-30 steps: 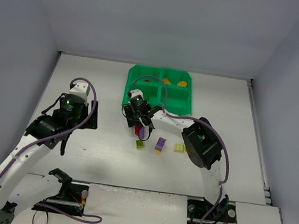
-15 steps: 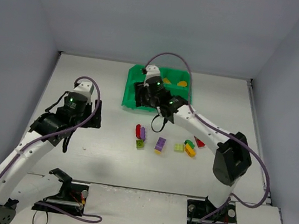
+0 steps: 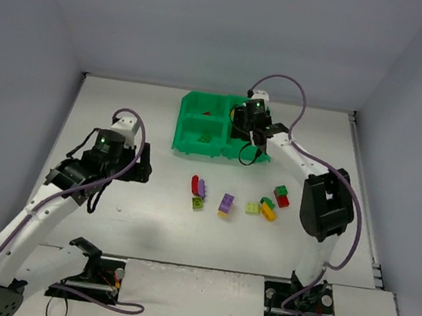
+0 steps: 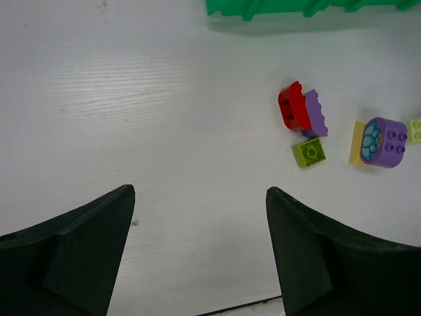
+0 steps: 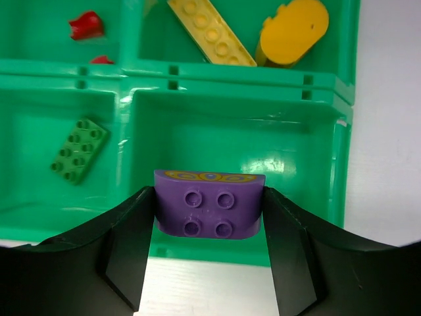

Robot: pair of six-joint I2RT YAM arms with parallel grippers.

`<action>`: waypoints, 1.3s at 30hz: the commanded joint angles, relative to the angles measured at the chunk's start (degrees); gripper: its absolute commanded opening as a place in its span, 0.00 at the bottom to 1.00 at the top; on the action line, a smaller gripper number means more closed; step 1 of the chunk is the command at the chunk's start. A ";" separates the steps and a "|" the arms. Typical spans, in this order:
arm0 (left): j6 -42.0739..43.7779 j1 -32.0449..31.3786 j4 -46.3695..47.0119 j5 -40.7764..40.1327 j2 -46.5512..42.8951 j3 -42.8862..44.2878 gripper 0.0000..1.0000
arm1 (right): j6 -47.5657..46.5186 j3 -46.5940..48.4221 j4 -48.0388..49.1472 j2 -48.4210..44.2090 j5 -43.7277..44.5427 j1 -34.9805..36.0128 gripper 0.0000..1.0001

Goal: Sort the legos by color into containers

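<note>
Right gripper [image 3: 252, 136], from the overhead camera, hangs over the right half of the green tray [image 3: 188, 143] at the far side of the counter [image 3: 123, 105]; from up here I cannot make out what it carries. Over bare counter, the left gripper [image 3: 139, 171] is well apart from the loose legos [image 3: 226, 203], which lie scattered in a row in front of the tray.

On the left wrist camera I see its fingers [image 4: 85, 243] spread wide with nothing between them. Ahead lie a red brick [image 4: 291, 108] touching a purple brick [image 4: 314, 113], a small lime brick [image 4: 309, 153] just beside them, and a flower-printed purple piece [image 4: 385, 141] to the right.

On the right wrist camera both fingers are clamped on a purple arched brick [image 5: 209, 204], held above the front wall of the near-right compartment [image 5: 289, 145]. I see a green plate [image 5: 79, 150] in the near-left compartment, a long yellow brick [image 5: 210, 31] and a rounded orange brick [image 5: 294, 29] in the far-right one, and a red piece [image 5: 86, 25] in the far-left one.
</note>
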 commanded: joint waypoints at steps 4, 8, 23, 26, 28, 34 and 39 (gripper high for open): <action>1.05 -0.01 3.46 6.10 0.11 -0.86 0.75 | 0.42 4.61 0.92 3.45 -1.94 -1.27 0.59; 2.10 -0.88 4.24 9.09 0.28 -1.39 0.76 | 0.25 4.09 0.92 2.40 -2.20 -1.54 0.79; 5.62 -18.01 11.01 11.29 16.71 2.04 0.71 | -2.65 -7.22 0.39 -17.72 -2.03 -1.89 0.93; 5.62 -20.83 13.55 10.68 23.99 3.62 0.67 | -2.48 -13.55 0.48 -22.82 -1.24 -2.94 0.93; 5.97 -22.15 14.35 8.66 26.73 5.19 0.67 | -2.21 -16.47 0.48 -26.16 -1.50 -3.56 0.93; 7.91 -24.35 18.40 7.87 36.92 9.15 0.67 | -0.90 -25.96 -0.13 -32.84 -1.68 -5.40 0.93; 10.10 -24.35 17.61 7.78 45.19 13.20 0.67 | -0.54 -29.22 -1.36 -37.07 -2.64 -7.51 0.93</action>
